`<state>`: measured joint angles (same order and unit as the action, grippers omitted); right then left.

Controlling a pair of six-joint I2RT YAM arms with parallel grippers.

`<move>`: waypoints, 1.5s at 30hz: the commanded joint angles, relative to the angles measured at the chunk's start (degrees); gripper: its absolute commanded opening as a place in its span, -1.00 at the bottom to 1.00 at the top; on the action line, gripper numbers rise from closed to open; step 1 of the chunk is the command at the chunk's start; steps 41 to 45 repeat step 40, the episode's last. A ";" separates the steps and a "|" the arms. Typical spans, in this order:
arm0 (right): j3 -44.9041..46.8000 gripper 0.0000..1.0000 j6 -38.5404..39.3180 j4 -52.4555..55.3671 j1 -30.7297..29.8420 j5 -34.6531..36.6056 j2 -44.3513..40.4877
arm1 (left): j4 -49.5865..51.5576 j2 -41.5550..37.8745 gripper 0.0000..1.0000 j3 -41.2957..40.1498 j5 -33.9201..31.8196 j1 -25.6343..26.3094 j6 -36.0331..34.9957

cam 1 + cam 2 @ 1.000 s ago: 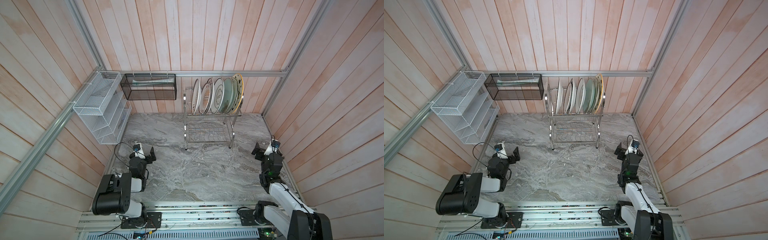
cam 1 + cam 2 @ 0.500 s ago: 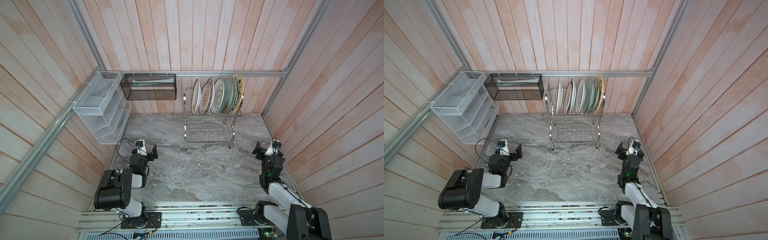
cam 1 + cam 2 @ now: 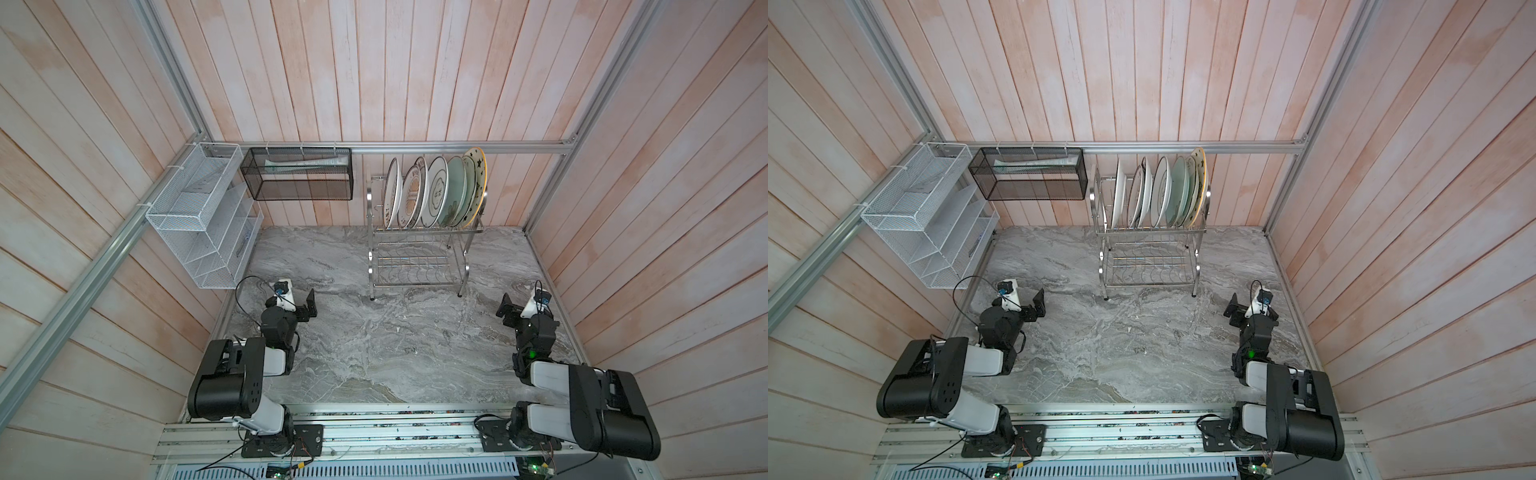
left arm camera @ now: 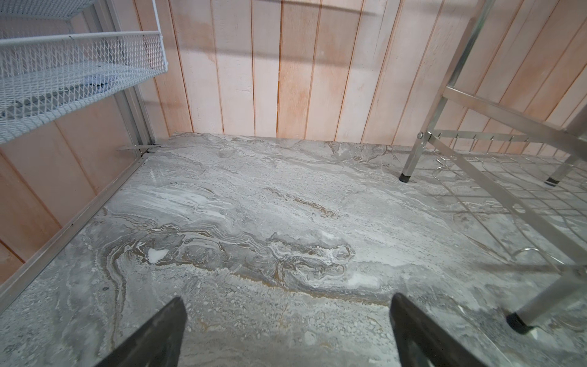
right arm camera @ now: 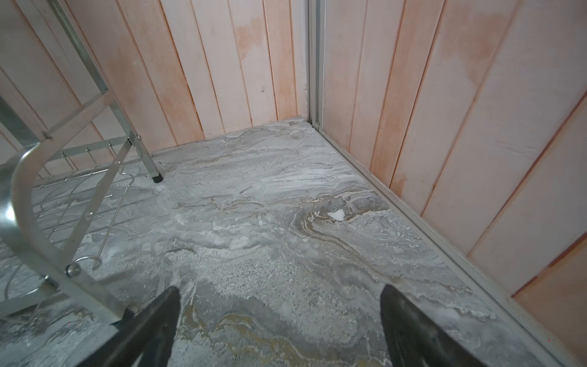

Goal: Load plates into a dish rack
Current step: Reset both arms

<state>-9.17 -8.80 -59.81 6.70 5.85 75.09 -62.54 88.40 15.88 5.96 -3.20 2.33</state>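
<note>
Jaws wide, empty: left gripper, right gripper. At 12 o'clock plates fill dish rack; bumping it could topple them.

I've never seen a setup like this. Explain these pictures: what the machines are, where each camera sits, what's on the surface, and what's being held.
Two small robot arms sit at the near edge of a marble tabletop. Each ends in a two-fingered gripper. Both top views look down on the whole scene from one overhead camera head. The other two pictures come from cameras on the arms' wrists. The dark wedges at their edges are the fingers of the left gripper and the right gripper. Both grippers are open and hold nothing. On the marble stands a steel dish rack, with the plates standing on edge in its upper tier. A white mesh organizer and a black mesh basket hang on the walls.
</note>
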 commanded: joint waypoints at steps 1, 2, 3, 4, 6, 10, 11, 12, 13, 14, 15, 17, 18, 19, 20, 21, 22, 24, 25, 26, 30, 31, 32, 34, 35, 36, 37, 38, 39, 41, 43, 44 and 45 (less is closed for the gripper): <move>1.24 0.96 -0.09 -9.32 0.34 -0.80 1.55 | 0.11 -0.26 1.00 1.08 -0.42 0.17 -0.92; 1.64 0.96 -0.27 -11.60 0.35 -0.20 2.95 | 0.10 -0.29 1.00 1.08 -0.42 0.21 -0.92; 1.83 0.96 -0.83 -14.35 0.37 0.50 4.93 | 0.08 -0.25 1.00 1.08 -0.42 0.21 -0.92; 1.97 0.96 -0.10 -16.56 0.29 -1.25 6.08 | 0.06 -0.32 1.00 1.11 -0.42 0.24 -0.93; 0.87 0.96 2.16 -14.49 0.25 -4.84 6.27 | 0.17 -0.30 1.00 1.13 -0.47 0.21 -1.01; -2.32 0.96 3.77 -10.94 -1.81 -3.48 9.87 | 0.14 -0.32 1.00 1.09 -0.51 0.30 -1.01; -1.73 0.96 3.91 -16.75 -1.94 -3.88 12.74 | 0.15 -0.31 1.00 1.11 -0.51 0.30 -1.01; -0.62 0.96 4.80 -22.32 -2.54 -4.02 14.84 | 0.14 -0.32 1.00 1.13 -0.52 0.30 -0.99; -1.08 0.96 4.87 -19.34 -2.57 -4.19 13.73 | 0.20 -0.25 1.00 1.08 -0.51 0.30 -1.01; -2.51 0.96 4.96 -13.83 -2.56 -3.89 12.27 | 0.21 -0.24 1.00 1.13 -0.58 0.29 -1.01; -4.59 0.96 5.03 -7.82 -2.89 -3.61 11.10 | 0.23 -0.21 1.00 1.11 -0.60 0.24 -1.00; -3.71 0.96 4.69 -12.38 -3.29 -2.58 12.58 | 0.30 -0.28 1.00 1.09 -0.67 0.34 -1.01; -3.41 0.96 4.84 -13.45 -3.25 -2.51 12.97 | 0.23 -0.27 1.00 1.08 -0.60 0.27 -1.01; -3.42 0.96 4.72 -12.89 -3.29 -2.64 12.81 | 0.26 -0.24 1.00 1.09 -0.66 0.30 -1.01; -3.84 0.96 4.90 -11.65 -3.21 -2.60 12.42 | 0.24 -0.25 1.00 1.13 -0.65 0.35 -1.01; -4.36 0.96 5.13 -9.61 -3.28 -2.89 11.79 | 0.25 -0.20 1.00 1.08 -0.67 0.30 -1.01; -4.53 0.96 5.14 -8.97 -3.23 -2.87 11.57 | 0.22 -0.24 1.00 1.08 -0.65 0.38 -1.01; -4.02 0.96 5.09 -10.58 -3.32 -2.84 11.94 | 0.23 -0.20 1.00 1.17 -0.64 0.34 -1.01; -4.08 0.96 5.20 -10.16 -3.31 -2.94 11.78 | 0.22 -0.16 1.00 1.10 -0.68 0.37 -1.01; -4.18 0.96 5.24 -9.81 -3.27 -3.00 11.57 | 0.23 -0.18 1.00 1.11 -0.68 0.37 -1.01; -4.11 0.96 5.37 -9.91 -3.42 -2.86 11.59 | 0.23 -0.21 1.00 1.17 -0.68 0.35 -0.97; -4.12 0.96 5.36 -9.95 -3.40 -2.85 11.58 | 0.39 -0.16 1.00 1.24 -0.64 0.38 -1.01; -4.10 0.96 5.36 -9.89 -3.37 -2.80 11.58 | 0.57 -0.02 1.00 1.39 -0.61 0.39 -1.09; -4.10 0.96 5.32 -9.89 -3.37 -2.78 11.63 | 0.76 -0.05 1.00 1.51 -0.51 0.39 -1.09; -4.09 0.96 5.30 -9.91 -3.37 -2.78 11.58 | 0.81 -0.07 1.00 1.53 -0.51 0.39 -1.05; -4.10 0.96 5.34 -9.89 -3.36 -2.80 11.65 | 0.80 -0.05 1.00 1.52 -0.51 0.32 -1.09; -4.10 0.96 5.36 -9.93 -3.39 -2.85 11.64 | 0.79 -0.05 1.00 1.52 -0.50 0.39 -1.05; -4.11 0.96 5.37 -9.95 -3.40 -2.78 11.58 | 0.47 -0.24 1.00 1.24 -0.51 0.33 -1.05; -4.16 0.96 5.35 -9.89 -3.40 -2.80 11.58 | 0.46 -0.29 1.00 1.17 -0.51 0.36 -1.05; -4.13 0.96 5.33 -9.89 -3.38 -2.79 11.59 | 0.25 -0.29 1.00 1.18 -0.51 0.39 -1.09; -4.13 0.96 5.33 -9.89 -3.38 -2.79 11.59 | 0.25 -0.29 1.00 1.18 -0.51 0.39 -1.09; -4.13 0.96 5.33 -9.89 -3.38 -2.79 11.59 | 0.25 -0.29 1.00 1.18 -0.51 0.39 -1.09; -4.13 0.96 5.33 -9.89 -3.38 -2.79 11.59 | 0.25 -0.29 1.00 1.18 -0.51 0.39 -1.09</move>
